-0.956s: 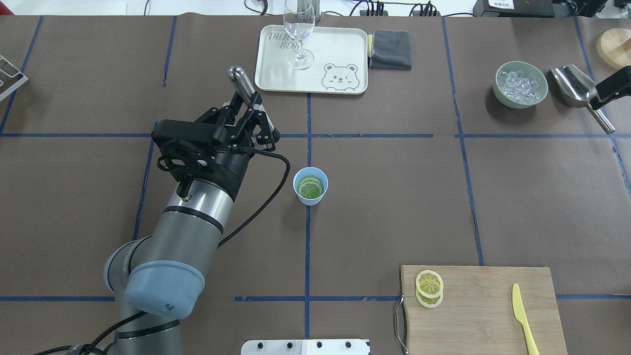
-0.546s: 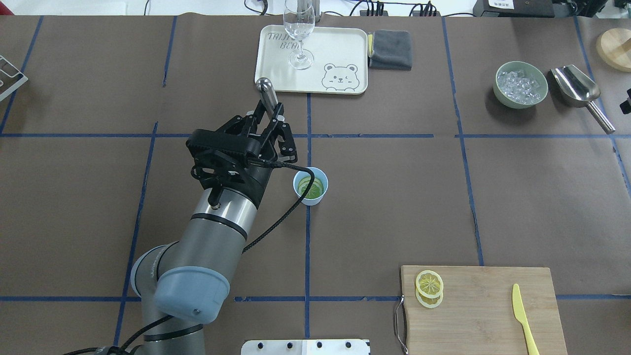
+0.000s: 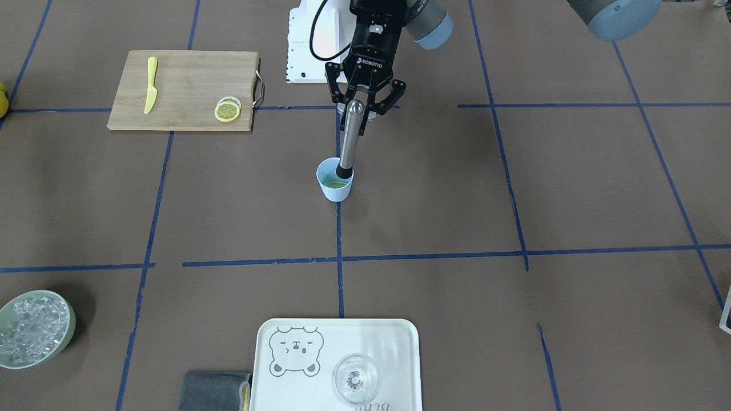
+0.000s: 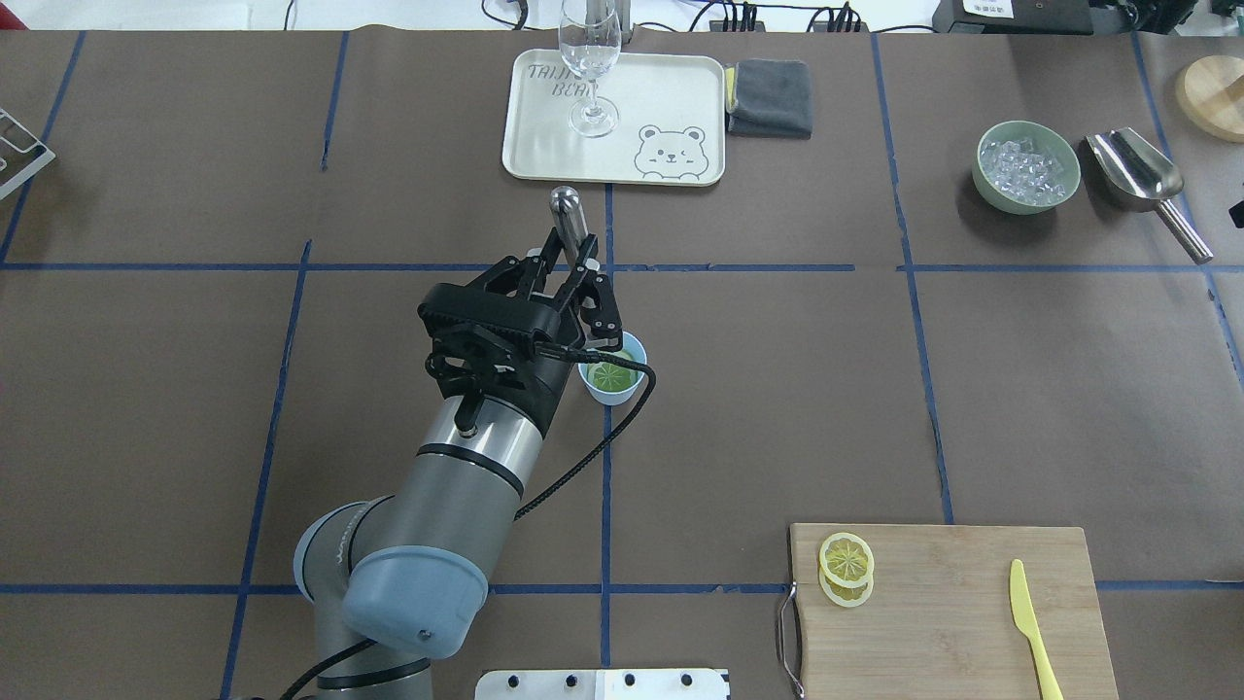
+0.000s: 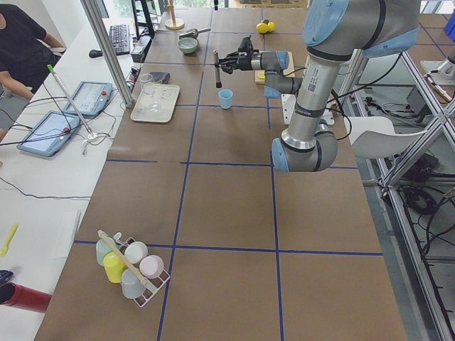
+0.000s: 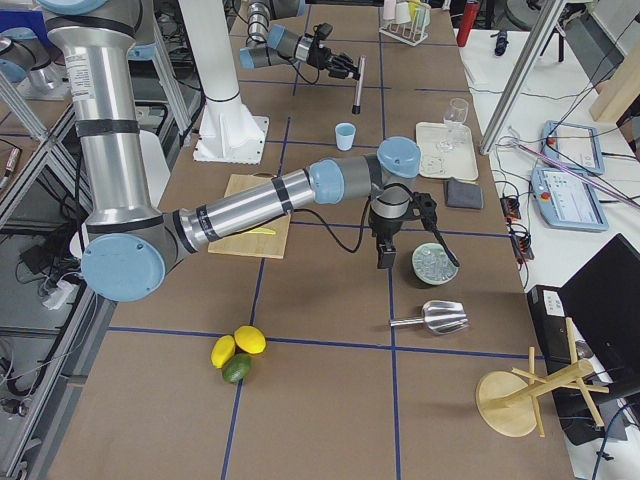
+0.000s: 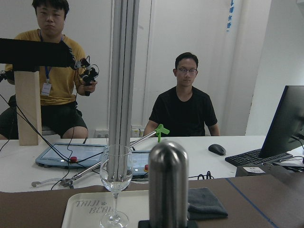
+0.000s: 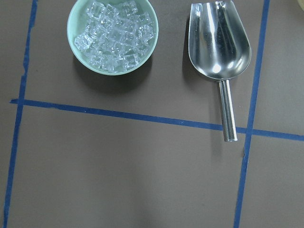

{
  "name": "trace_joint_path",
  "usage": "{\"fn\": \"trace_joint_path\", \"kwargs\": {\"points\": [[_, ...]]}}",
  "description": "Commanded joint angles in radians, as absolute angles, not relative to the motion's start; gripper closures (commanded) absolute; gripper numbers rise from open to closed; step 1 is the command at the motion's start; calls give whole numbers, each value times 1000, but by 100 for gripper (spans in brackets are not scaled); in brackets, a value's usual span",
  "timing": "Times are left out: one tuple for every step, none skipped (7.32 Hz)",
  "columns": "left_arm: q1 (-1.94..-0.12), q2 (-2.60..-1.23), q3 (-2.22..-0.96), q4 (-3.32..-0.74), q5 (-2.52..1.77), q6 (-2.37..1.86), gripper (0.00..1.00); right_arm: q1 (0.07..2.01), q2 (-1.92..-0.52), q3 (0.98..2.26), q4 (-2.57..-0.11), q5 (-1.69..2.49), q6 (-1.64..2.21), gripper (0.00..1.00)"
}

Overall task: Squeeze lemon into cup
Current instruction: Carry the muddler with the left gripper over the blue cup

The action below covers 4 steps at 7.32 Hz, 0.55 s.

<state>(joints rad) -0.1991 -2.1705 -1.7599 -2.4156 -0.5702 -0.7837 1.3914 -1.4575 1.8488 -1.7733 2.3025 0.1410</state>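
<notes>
**Left arm: muddler brought to the cup.** Over the last second the left tool (image 3: 358, 109) has moved a short way from just beside the cup to a position above it. Its fingers are closed on the steel muddler (image 3: 349, 137). The muddler's black foot is still above the mouth of the cup (image 3: 334, 193), near the rim on the arm's side. The lemon (image 4: 613, 375) lies flat at the cup's bottom, and the foot does not touch it yet. The approach is still under way, and pressing down is probably next. An off-centre push could tip the cup. The right tool (image 4: 1240, 212) has drawn back, still over the worktop beyond the ice bowl (image 4: 984, 187). It is open.
</notes>
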Motion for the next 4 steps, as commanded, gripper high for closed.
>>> {"fn": "trace_joint_path", "kwargs": {"points": [[-196,-2174,-1724,-2418,-597,-784,100,1391,-1459,1848,-1773,2303,144,0],[-195,-2186,-1697,-2419,-597,-784,100,1391,-1459,1848,-1773,2303,144,0],[-195,-2210,-1677,-2424,-598,-784,100,1391,-1459,1848,-1773,2303,147,0],[-187,-2212,-1678,-2425,-598,-784,100,1391,-1459,1848,-1773,2303,149,0]]}}
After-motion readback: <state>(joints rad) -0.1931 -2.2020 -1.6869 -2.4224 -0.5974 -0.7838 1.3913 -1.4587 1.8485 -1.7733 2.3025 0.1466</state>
